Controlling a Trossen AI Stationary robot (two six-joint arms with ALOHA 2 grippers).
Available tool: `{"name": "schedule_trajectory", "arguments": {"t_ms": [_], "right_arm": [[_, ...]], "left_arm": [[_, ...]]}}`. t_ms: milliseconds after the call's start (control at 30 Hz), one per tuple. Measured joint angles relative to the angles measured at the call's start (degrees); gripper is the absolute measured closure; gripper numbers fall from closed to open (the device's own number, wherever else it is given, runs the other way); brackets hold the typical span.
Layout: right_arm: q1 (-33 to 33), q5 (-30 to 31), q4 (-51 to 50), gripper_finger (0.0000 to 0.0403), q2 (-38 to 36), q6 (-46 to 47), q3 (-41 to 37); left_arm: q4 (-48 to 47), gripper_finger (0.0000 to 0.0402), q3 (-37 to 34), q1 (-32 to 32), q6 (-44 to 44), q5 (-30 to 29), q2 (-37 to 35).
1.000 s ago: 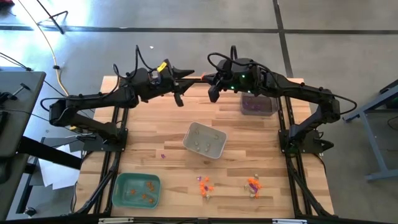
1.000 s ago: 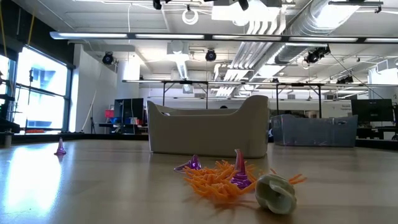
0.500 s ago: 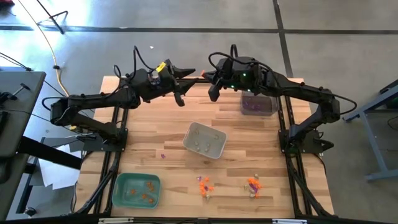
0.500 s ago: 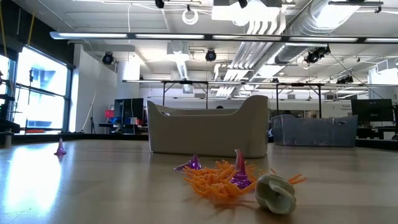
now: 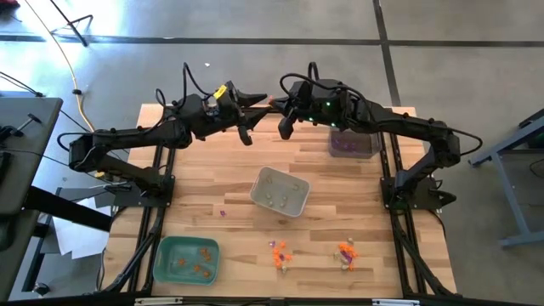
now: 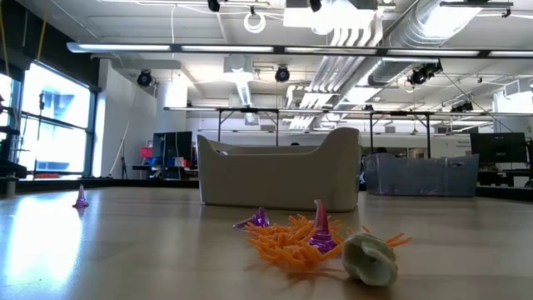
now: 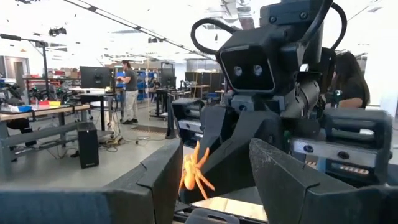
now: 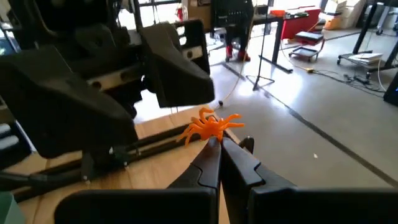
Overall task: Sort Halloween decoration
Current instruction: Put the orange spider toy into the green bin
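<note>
Sorting partly done — orange spider point(image 8: 211, 127) clamped in right gripper point(image 8: 214, 144) jaws at desk's point(image 5: 204, 183) far edge, left gripper point(image 7: 214, 174) jaws apart beside it; loose trinket clusters point(image 5: 279, 253) remain near the front edge.

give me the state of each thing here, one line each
left tool: open, fingers either side of the orange spider, raised over the table's far edge
right tool: shut on the orange spider
orange spider: held in the air between both tools
grey tray: mid-table, a few pale trinkets inside
green tray: near left, orange trinkets inside
dark tray: far right, purple trinkets inside
loose trinkets: unsorted on the near table
</note>
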Motion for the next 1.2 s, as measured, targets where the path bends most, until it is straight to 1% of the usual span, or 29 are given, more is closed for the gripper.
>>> {"name": "schedule_trajectory", "arguments": {"t_ms": [267,400,467,633,733,800,967,1000,1200], "right_arm": [[0.87,-0.36,2.45,0.0403,0.08,-1.88,0.0],[0.89,-3.07,2.52,0.0403,0.06,-2.6,0.0],[0.89,-3.35,2.5,0.0403,0.07,-2.73,0.0],[0.89,-3.52,2.48,0.0403,0.06,-2.8,0.0],[0.87,-3.58,2.44,0.0403,0.08,-3.07,0.0],[0.87,-3.78,2.44,0.0403,0.06,-3.39,0.0],[0.87,-4.71,2.42,0.0403,0.06,-3.45,0.0],[0.87,-4.83,2.41,0.0403,0.06,-3.45,0.0],[0.87,-4.87,2.39,0.0403,0.06,-3.44,0.0]], "left_arm": [[-1.06,0.0226,0.0,0.09,0.33,-0.48,0.0],[-1.06,0.0227,0.0,0.13,2.32,-0.55,0.0],[-0.98,0.0227,0.0,0.13,3.28,-0.56,0.0],[-0.93,0.0239,0.0,0.13,4.08,-0.7,0.0],[-0.95,0.0263,0.0,0.13,4.19,-0.7,0.0],[-0.95,0.0289,0.0,0.11,4.17,-0.63,0.0],[-0.95,0.038,0.0,0.13,3.98,-0.69,-0.02],[-0.95,0.039,0.0,0.13,3.85,-0.72,-0.02],[-0.95,0.0397,0.0,0.13,3.12,-0.72,-0.02]]}}
